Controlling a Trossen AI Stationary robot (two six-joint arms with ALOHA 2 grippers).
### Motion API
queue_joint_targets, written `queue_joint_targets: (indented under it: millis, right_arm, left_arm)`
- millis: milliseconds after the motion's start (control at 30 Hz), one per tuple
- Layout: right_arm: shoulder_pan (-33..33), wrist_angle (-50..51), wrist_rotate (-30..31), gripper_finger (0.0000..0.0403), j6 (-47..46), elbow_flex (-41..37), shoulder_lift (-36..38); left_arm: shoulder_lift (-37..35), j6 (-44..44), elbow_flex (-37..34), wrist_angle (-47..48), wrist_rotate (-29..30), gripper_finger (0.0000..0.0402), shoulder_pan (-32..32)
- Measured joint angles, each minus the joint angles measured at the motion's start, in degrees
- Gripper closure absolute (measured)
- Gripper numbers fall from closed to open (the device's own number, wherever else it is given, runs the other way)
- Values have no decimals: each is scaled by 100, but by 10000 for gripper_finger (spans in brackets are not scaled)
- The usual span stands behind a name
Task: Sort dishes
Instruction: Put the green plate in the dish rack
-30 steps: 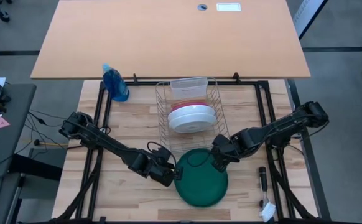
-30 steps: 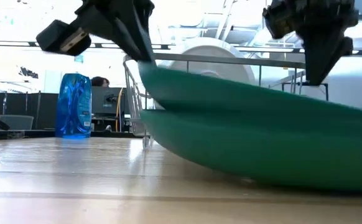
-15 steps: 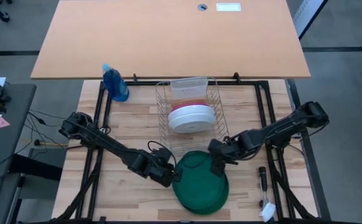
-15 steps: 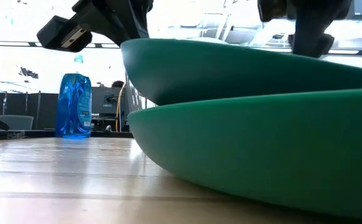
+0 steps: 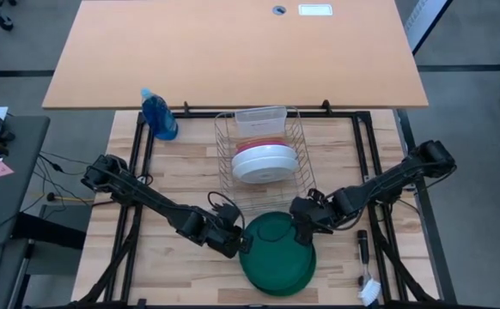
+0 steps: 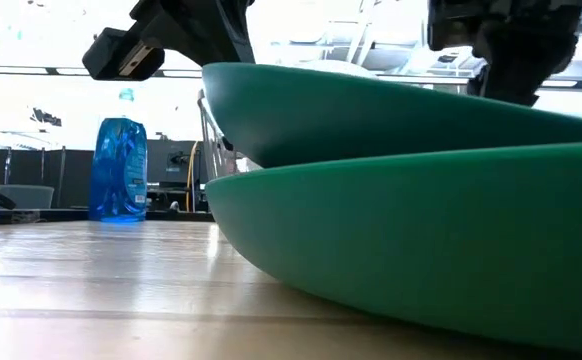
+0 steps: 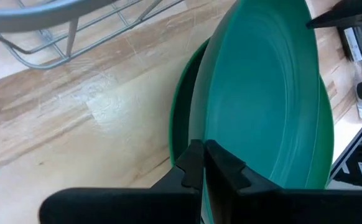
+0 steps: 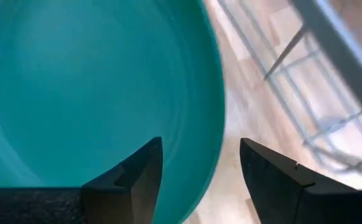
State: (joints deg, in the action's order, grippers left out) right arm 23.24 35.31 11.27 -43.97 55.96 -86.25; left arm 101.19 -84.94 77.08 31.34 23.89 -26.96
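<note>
Two dark green plates point(image 5: 277, 262) were seen stacked at the near middle of the wooden table point(image 5: 181, 176), the upper green plate point(image 6: 391, 110) tilted, its left rim raised clear of the lower green plate point(image 6: 421, 240), which lay flat on the boards. Both were round, smooth and glossy, with shallow raised rims. Behind them, a white plate point(image 5: 265, 163) and a magenta-pink plate point(image 5: 267, 142) were stood on edge in the wire dish rack point(image 5: 300, 137), with a clear container point(image 5: 261, 116) at the rack's far end.

The table was made of pale wooden planks edged by a black frame, with a blue dish-soap bottle point(image 5: 160, 114) at its far left corner and a larger orange tabletop point(image 5: 233, 51) beyond it. A small brush-like tool point(image 5: 366, 270) was left at the near right edge. A bright, cluttered room was visible across the table in the low view.

At the plates' left edge, the left gripper point(image 7: 203, 163) was clamped on the raised rim of the upper green plate, its fingers pinched together over the edge. At the upper right edge, the right gripper point(image 8: 196, 165) was held over that plate's rim with its fingers spread apart, one over the plate and the other over the bare wood beside it.
</note>
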Motion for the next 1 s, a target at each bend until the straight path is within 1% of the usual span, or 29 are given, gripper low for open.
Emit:
queue_joint_targets:
  millis: [67, 133, 367, 567, 733, 867, 1000]
  right_arm:
    - [72, -29, 278, 196, 39, -12, -15]
    - [94, -57, 411, 209, 57, -22, -25]
    - [61, -206, 515, 255, 92, -17, -25]
    - [-25, -293, 546, 275, 95, -15, -21]
    - [-105, -261, 504, 263, 51, -15, -21]
    - [-52, -256, 394, 236, -231, -11, -19]
    - [108, -317, 372, 206, -153, -14, -30]
  left_arm:
    - [0, 72, 0, -4, 17, 401, 0]
    - [0, 121, 0, -20, 17, 401, 0]
    - [0, 374, 0, -156, 67, 401, 4]
    - [0, 512, 0, -156, 84, 401, 4]
    - [0, 567, 0, -154, 128, 401, 4]
    - [0, 569, 0, -151, 141, 400, 7]
    - [0, 569, 0, -152, 141, 400, 7]
